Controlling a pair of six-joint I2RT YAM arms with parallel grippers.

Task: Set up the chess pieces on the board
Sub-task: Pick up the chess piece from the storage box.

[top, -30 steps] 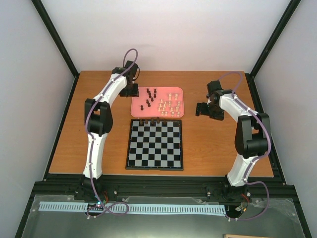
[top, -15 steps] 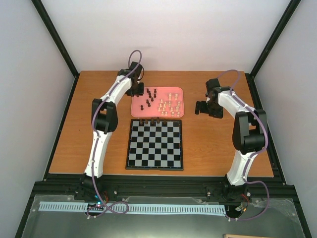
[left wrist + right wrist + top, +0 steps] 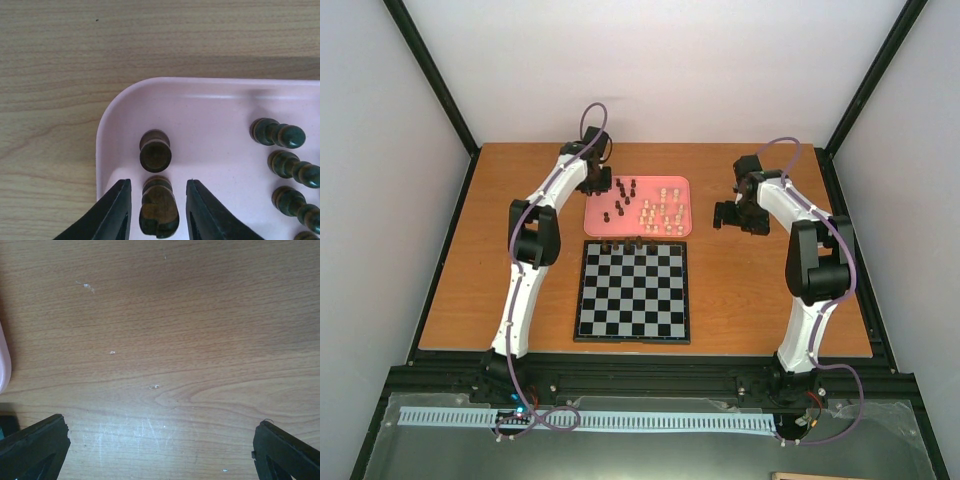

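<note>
Plainly, we have the left fingers apart, one on each side of a dark piece standing upright in a corner of the tray. A thin gap shows on both sides, so nothing is clamped yet. Its long axis points up at our wrist, and we judge a straight squeeze inward should take it. A second piece stands just beyond, outside the fingers. The right fingers are spread wide over bare counter, well apart from the tray. The board lies nearer our bases.
</note>
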